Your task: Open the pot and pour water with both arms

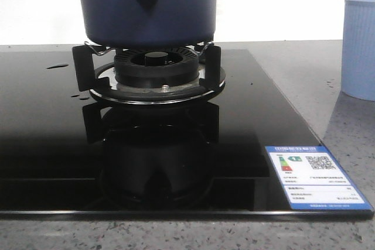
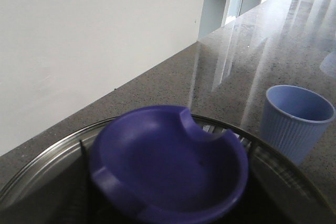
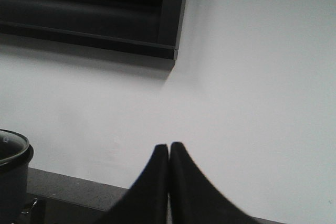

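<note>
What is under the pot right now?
The pot sits on black supports over the round burner, above the glass hob. No flame shows; the pot's underside is hidden.

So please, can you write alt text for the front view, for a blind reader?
A dark blue pot sits on the burner of a glossy black gas stove. A pale blue ribbed cup stands on the grey counter at right.

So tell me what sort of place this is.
Most likely a kitchen counter: the pot sits on a gas burner set in a black glass hob, on a speckled stone worktop, with a pale blue cup nearby.
</note>
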`<act>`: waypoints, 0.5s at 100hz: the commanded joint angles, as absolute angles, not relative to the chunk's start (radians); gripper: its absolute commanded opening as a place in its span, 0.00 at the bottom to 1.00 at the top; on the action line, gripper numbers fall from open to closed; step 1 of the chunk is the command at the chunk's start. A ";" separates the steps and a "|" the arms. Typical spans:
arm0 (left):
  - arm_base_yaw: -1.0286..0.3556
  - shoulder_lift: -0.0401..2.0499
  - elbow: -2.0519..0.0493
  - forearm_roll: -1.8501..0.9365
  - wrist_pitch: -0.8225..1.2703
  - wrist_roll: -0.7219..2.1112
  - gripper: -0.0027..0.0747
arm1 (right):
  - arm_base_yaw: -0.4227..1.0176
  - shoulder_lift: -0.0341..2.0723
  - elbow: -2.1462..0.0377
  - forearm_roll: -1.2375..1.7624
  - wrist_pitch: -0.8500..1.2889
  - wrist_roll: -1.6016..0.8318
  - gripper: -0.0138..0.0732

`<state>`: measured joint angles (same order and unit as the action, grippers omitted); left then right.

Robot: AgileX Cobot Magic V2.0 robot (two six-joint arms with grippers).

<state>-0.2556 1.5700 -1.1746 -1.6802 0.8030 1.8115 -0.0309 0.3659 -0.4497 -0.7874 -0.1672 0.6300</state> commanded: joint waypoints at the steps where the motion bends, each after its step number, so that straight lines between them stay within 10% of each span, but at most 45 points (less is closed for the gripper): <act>1: -0.261 1.541 -1.206 -1.752 0.831 1.813 0.44 | -0.038 0.371 -0.477 -0.774 -0.204 0.629 0.08; 40: -0.261 1.541 -1.206 -1.754 0.847 1.849 0.45 | -0.038 0.371 -0.477 -0.774 -0.195 0.629 0.08; 50: -0.261 1.541 -1.206 -1.753 0.847 1.849 0.59 | -0.038 0.371 -0.475 -0.774 -0.187 0.629 0.08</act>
<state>-0.2577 1.5797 -1.1746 -1.6869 0.8165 1.8466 -0.0309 0.3659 -0.4497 -0.7874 -0.1579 0.6309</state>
